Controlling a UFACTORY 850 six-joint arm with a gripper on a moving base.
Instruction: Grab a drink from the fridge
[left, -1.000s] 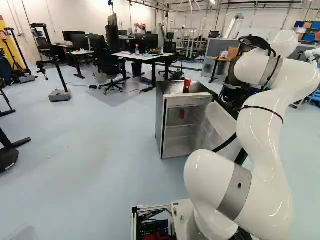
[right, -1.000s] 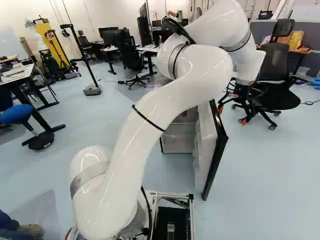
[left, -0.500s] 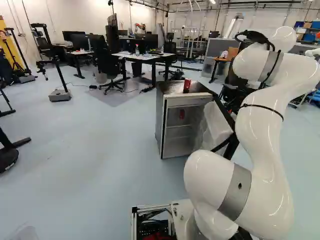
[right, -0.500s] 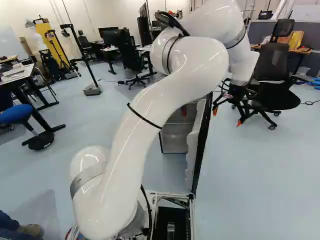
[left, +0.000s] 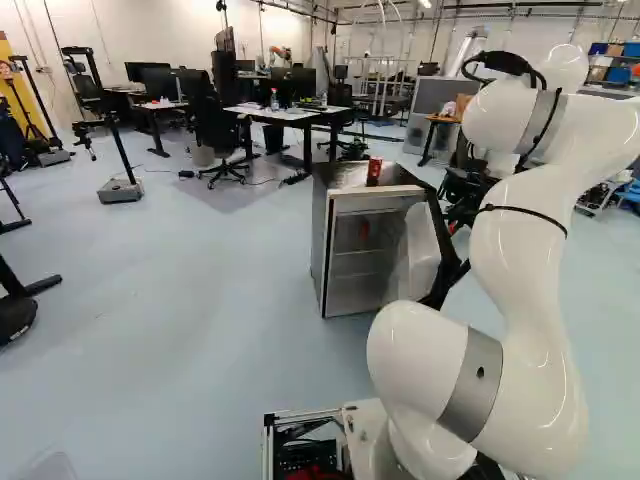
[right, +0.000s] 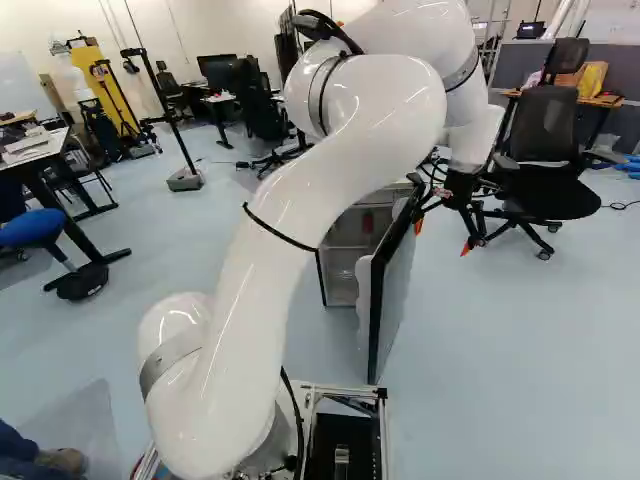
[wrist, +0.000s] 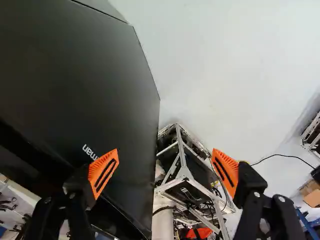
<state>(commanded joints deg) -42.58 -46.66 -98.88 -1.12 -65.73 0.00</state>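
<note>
My gripper (right: 442, 237) stands open beside the fridge door's outer side. In the wrist view the gripper (wrist: 164, 172) has nothing between its fingers; one finger overlaps the dark door face (wrist: 95, 90), and whether it touches cannot be told. The small fridge (left: 320, 240) stands with its door (right: 397, 290) part open, the white inner side (left: 420, 250) showing in the left base view. A red can (left: 374, 172) is on the fridge top. Inside, on an upper shelf, a dim red drink (left: 364, 230) shows.
A black office chair (right: 545, 150) stands behind the gripper in the right base view. Desks (left: 285, 114) with monitors are farther back. A wheeled stand (left: 120, 190) is on the floor to the fridge's left. The base's frame (wrist: 185, 170) shows beyond the fingers.
The fridge door has swung leftward, toward the fridge body, and now shows its outer face in the right base view. My arm and gripper have shifted left with it. The base has stayed still.
</note>
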